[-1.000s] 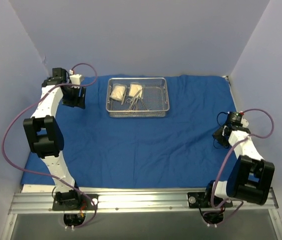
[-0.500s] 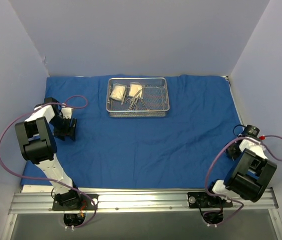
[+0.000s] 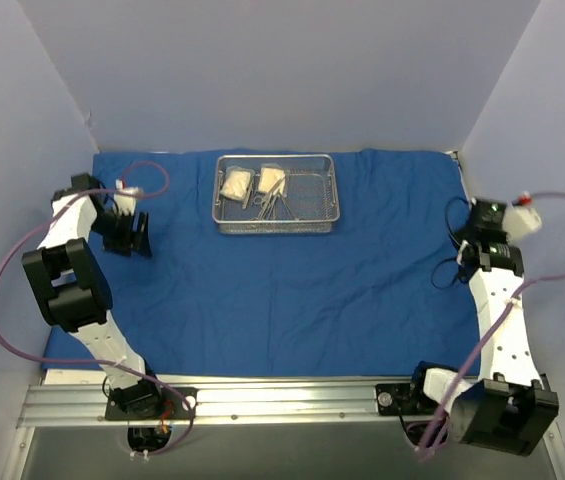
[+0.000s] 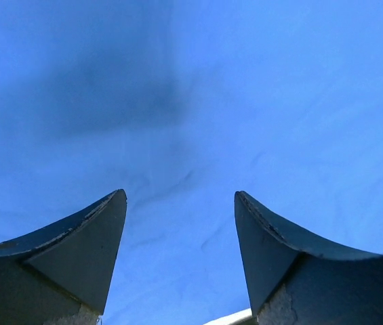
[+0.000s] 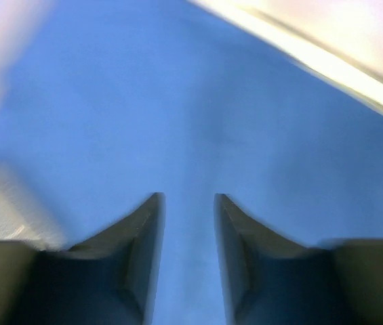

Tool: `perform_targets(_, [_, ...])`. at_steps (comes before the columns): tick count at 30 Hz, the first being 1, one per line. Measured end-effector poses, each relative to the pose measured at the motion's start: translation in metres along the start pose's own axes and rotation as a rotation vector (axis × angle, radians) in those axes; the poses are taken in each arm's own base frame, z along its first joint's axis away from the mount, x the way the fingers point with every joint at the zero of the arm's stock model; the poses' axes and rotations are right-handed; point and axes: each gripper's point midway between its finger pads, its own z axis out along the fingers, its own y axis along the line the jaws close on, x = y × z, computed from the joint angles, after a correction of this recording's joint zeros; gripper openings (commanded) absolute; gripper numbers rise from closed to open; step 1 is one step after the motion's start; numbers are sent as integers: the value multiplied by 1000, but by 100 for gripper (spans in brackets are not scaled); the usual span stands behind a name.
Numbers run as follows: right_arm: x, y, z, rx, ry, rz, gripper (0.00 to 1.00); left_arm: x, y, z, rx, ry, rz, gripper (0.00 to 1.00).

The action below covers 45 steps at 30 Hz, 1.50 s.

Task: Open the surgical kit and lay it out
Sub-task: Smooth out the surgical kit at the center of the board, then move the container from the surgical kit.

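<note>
Wire-mesh tray (image 3: pixel 278 229) sits far-centre on the spread blue cloth wrap (image 3: pixel 292 290), long axis left to right, with the gauze packets (image 3: pixel 234 185) inside. Left hand (image 4: pixel 179 193), fingers wide apart and empty, is judged nearer, off the tray's left end. Right hand (image 5: pixel 188 196), narrowly parted and empty, is well apart at the cloth's right edge.

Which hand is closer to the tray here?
Left. The left hand is over the cloth, a little left of the tray. The right hand is near the cloth's right edge, farther away.
</note>
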Motion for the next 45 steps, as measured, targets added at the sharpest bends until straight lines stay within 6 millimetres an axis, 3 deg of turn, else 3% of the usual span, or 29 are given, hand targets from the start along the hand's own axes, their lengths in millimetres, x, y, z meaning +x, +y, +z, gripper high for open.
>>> perform_targets(2, [-11,66,-30,-213,-54,-79,49,-29,-7,-18,11,-86,33,74])
perform_targets(4, [-1,120,-51,-377,-48,-175,59,-54,-18,-35,17,-159,61,74])
perform_targets(7, [25,190,-62,-523,2,-340,63,-82,-35,-52,24,-231,100,74])
perform_targets(11, [78,285,-38,-599,65,-556,61,-105,-54,-62,22,-275,137,74])
perform_targets(14, [134,317,-10,-585,128,-702,59,-119,-61,-61,11,-286,148,74])
perform_targets(18, [198,332,21,-542,191,-846,55,-135,-60,-52,1,-285,142,74])
perform_targets(21, [224,335,34,-515,212,-912,50,-140,-57,-39,5,-268,125,74])
perform_targets(23, [231,336,41,-497,212,-938,47,-140,-54,-32,7,-253,111,74])
perform_targets(30, [226,339,49,-462,173,-959,35,-137,-49,-21,5,-224,96,73])
perform_targets(34, [214,344,46,-453,143,-961,34,-139,-49,-23,3,-230,96,73])
perform_targets(36, [204,349,45,-450,113,-955,37,-139,-49,-23,3,-231,96,73])
perform_targets(39, [195,352,47,-442,87,-948,49,-139,-47,-21,4,-227,92,73])
perform_targets(45, [188,350,61,-442,106,-942,51,-137,-44,-19,-2,-220,83,73])
